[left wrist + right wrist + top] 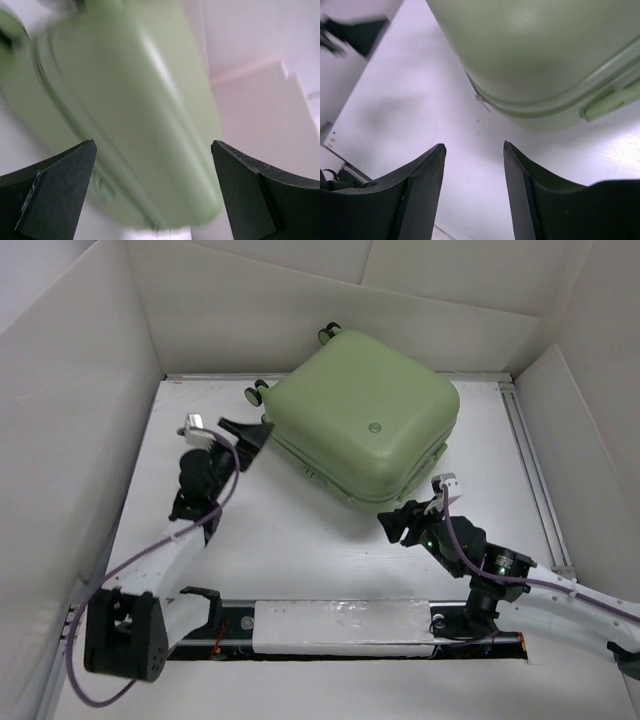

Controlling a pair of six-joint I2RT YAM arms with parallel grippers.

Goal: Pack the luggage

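Green luggage (365, 430) closed, inside hidden, left wrist view blurred

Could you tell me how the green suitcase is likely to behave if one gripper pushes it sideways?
The luggage lies flat on its broad side, so it would probably slide rather than tip. Its wheels stick out sideways, so rolling seems unlikely. Its smooth, rounded surface looks stiff and possibly slippery to grip.

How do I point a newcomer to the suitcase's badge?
Find the pale green suitcase lying closed at the back of the table. Near the middle of its top shell sits a small round badge, the only mark on that smooth face.
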